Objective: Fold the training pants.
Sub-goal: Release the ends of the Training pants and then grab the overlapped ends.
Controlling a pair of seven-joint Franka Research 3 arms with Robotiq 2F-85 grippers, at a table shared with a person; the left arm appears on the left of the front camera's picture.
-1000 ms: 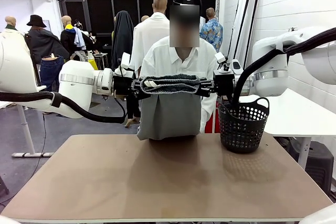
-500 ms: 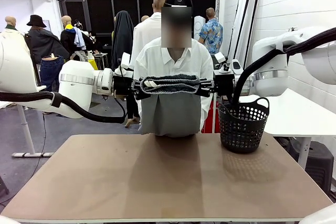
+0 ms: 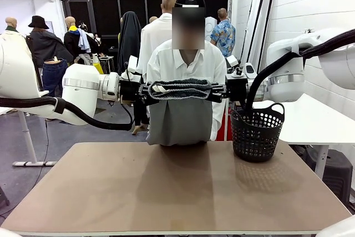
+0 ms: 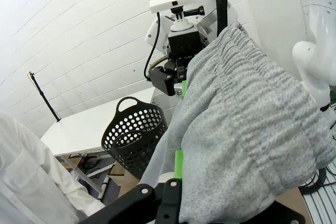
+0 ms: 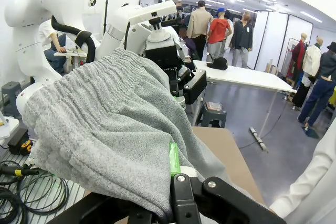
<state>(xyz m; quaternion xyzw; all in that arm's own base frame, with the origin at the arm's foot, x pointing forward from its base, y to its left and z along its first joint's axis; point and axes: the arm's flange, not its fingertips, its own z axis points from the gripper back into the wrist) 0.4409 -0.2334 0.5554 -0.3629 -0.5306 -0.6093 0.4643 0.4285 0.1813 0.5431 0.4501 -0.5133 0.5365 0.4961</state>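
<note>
Two arms are held level, facing each other over the table (image 3: 166,192). The left fingers (image 4: 179,162) and right fingers (image 5: 174,159) pinch the waistband ends of one training pants (image 3: 177,117), beside one basket (image 3: 256,134).

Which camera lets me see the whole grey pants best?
The front view. There the training pants hang spread out, from the stretched top down toward the far edge of the table. The left and right wrist views look at them from very close: bunched grey fabric and the gathered top, with the lower part cut off.
</note>
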